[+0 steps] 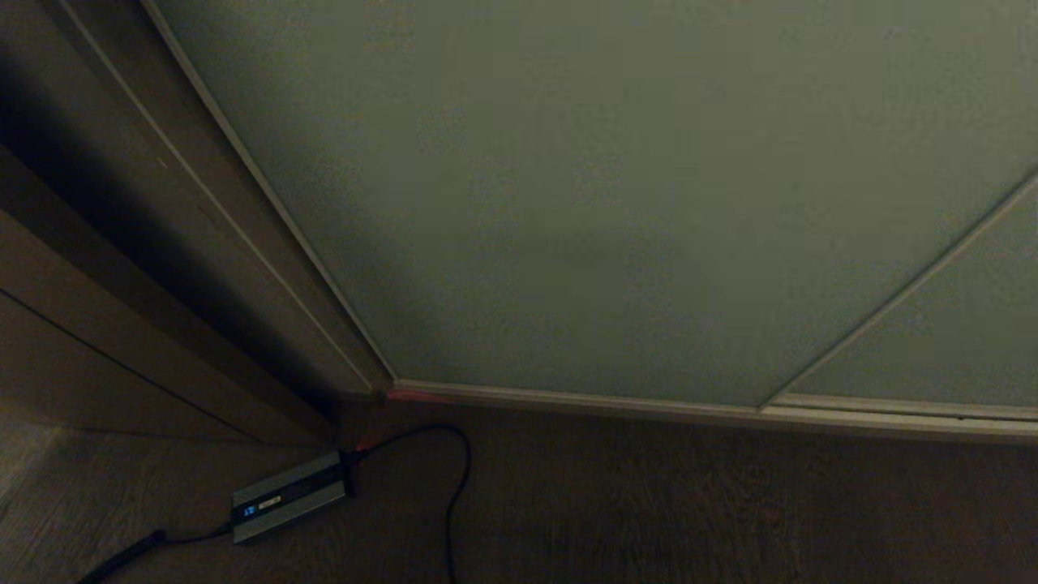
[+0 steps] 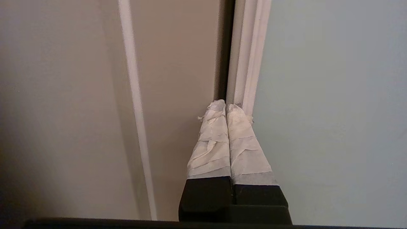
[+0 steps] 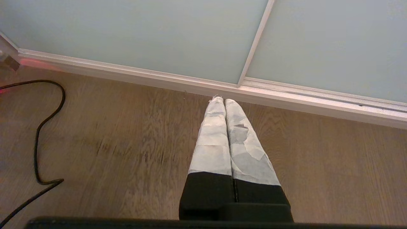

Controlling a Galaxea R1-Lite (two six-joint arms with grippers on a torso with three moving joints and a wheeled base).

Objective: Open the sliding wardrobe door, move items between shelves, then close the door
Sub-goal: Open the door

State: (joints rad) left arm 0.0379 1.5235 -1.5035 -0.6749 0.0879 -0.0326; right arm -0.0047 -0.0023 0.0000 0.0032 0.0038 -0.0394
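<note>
The left gripper (image 2: 226, 108), fingers pressed together and empty, points at the framed left edge of the sliding wardrobe door (image 2: 330, 111). The right gripper (image 3: 225, 102), fingers likewise together, hangs over the floor (image 3: 127, 133).

Sliding wardrobe door (image 1: 616, 203): pale grey-green matte panel w/ thin light metal frame, upright, shut against the jamb, bottom edge in floor track

The head view is dim and grainy, with a deep shadow in the corner left of the sliding wardrobe door (image 1: 616, 203). Straight frame lines bend near the edges. Both wrist views are much brighter and evenly lit, slightly soft, without glare.
</note>
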